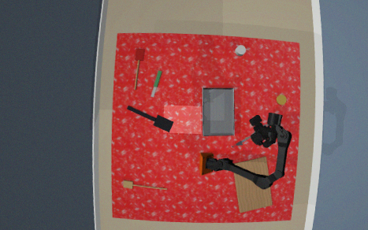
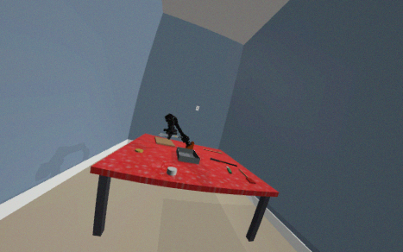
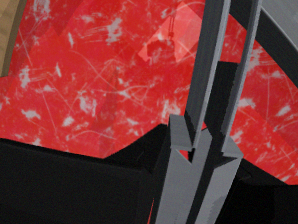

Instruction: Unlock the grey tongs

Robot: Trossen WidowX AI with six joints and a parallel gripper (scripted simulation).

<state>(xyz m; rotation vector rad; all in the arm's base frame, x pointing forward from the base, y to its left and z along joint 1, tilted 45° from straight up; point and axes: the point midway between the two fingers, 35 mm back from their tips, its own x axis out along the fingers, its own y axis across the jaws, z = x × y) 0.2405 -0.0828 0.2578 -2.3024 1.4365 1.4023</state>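
Observation:
My gripper (image 1: 254,136) (image 3: 177,133) is shut on the grey tongs (image 1: 241,142) (image 3: 204,75). It holds them raised, to the right of the roasting tin (image 1: 218,135) (image 2: 189,159) in the top view. There the thin end of the tongs sticks out toward the lower left. In the wrist view their two arms run close together with a narrow gap. The hinge and the lock cannot be made out. The wooden board (image 1: 251,197) (image 2: 164,141) (image 3: 5,35) lies partly under my arm, below the tongs in the top view.
The orange base mount (image 1: 203,169) is left of the board. A yellow disc (image 1: 281,99) (image 2: 139,150) lies near the right edge. A white round object (image 1: 240,50) (image 2: 172,171) stands beyond the tin. A black spatula (image 1: 163,123), a green-handled knife (image 1: 157,79) and a red spatula (image 1: 139,54) lie left.

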